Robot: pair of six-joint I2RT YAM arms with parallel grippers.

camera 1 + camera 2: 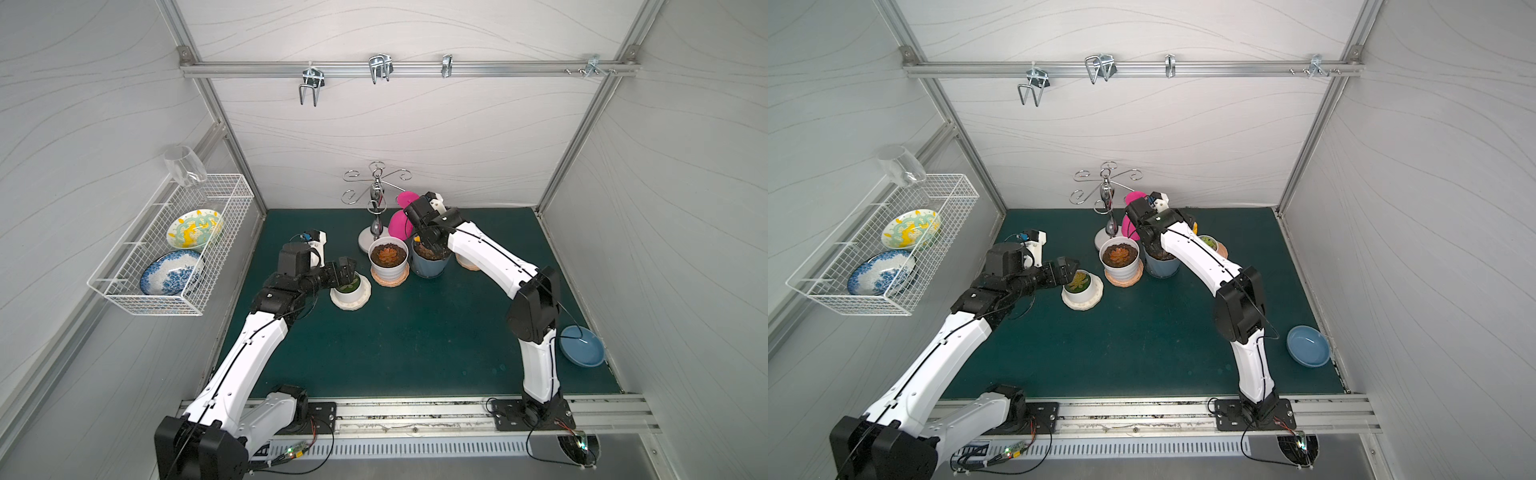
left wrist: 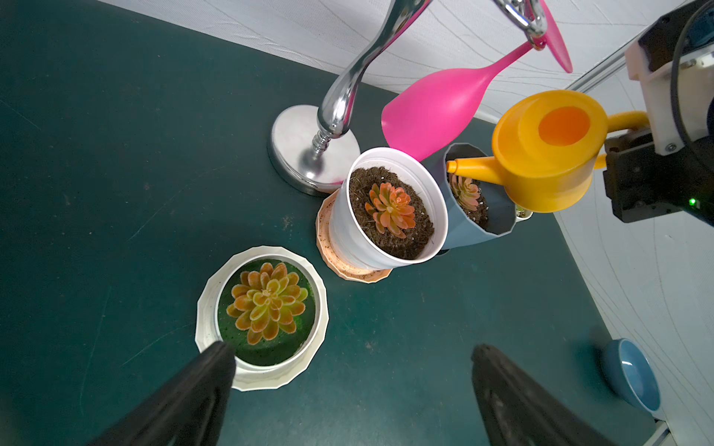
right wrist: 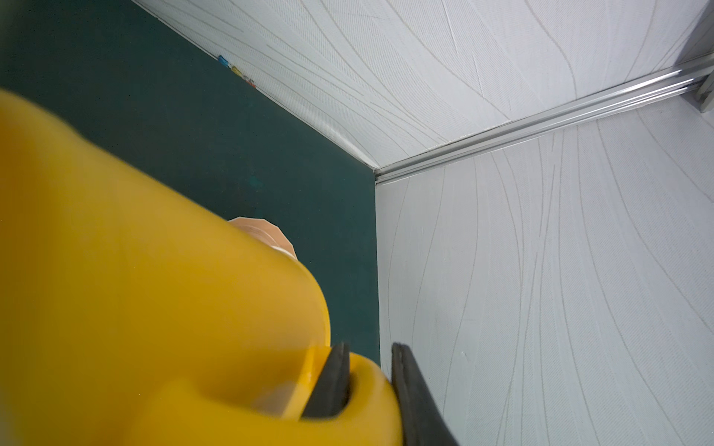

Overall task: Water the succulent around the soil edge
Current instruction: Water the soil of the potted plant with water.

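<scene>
My right claw (image 3: 369, 380) is pinching narrowly on the loop handle of the yellow plastic watering can (image 2: 546, 154). The can is hanging tilted, with its spout reaching over the rim of the blue-grey faceted pot (image 2: 463, 235) beside the pink-orange succulent (image 2: 465, 191). I am judging the can light, stiff and slick, so the handle suits. My left claw (image 2: 347, 386) is gaping wide, empty.
</scene>
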